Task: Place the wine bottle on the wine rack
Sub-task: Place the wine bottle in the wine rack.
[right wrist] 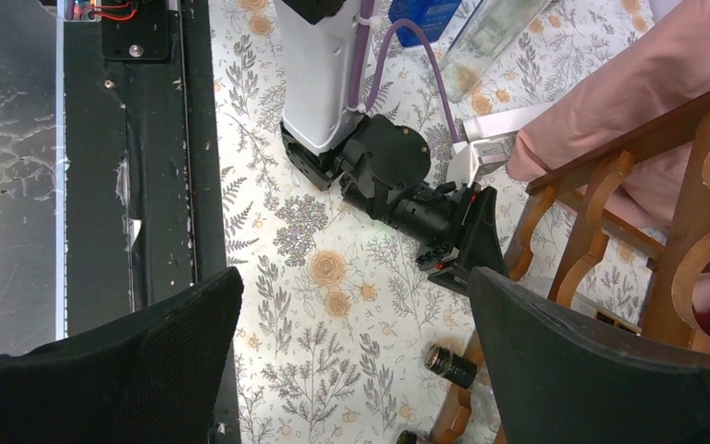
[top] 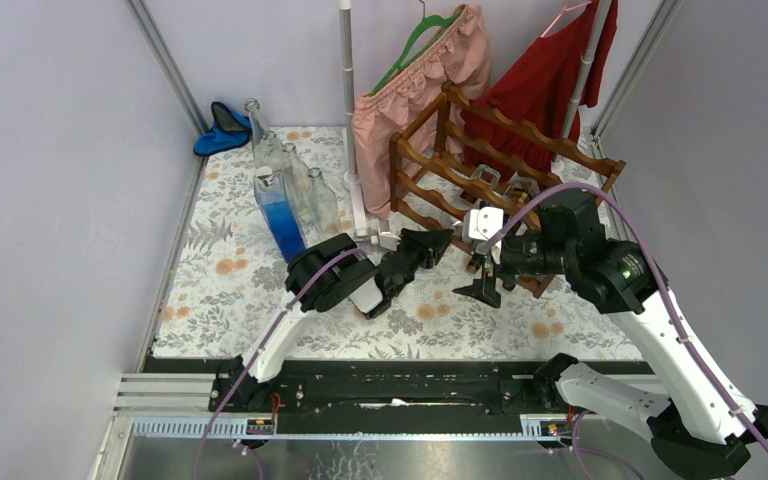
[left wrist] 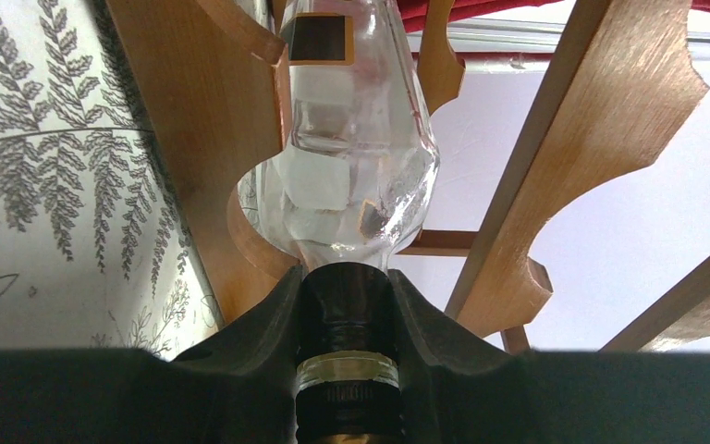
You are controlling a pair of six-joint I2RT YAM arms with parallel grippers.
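Left fingers [left wrist: 259, 333] clamp the wine bottle [left wrist: 356, 166], apparently cradled between wine rack [left wrist: 194, 120] rails; right fingers [right wrist: 592, 370] apart.

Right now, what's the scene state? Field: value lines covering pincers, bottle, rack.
left pincer: shut on the dark-capped neck of the wine bottle
wine bottle: clear glass, body pushed in between scalloped rails; whether it rests on them is unclear
wine rack: reddish-brown wood, far right of the table
right pincer: open, empty, close to the rack's front
second bottle cap: pokes out low on the rack
spare bottles: standing far left
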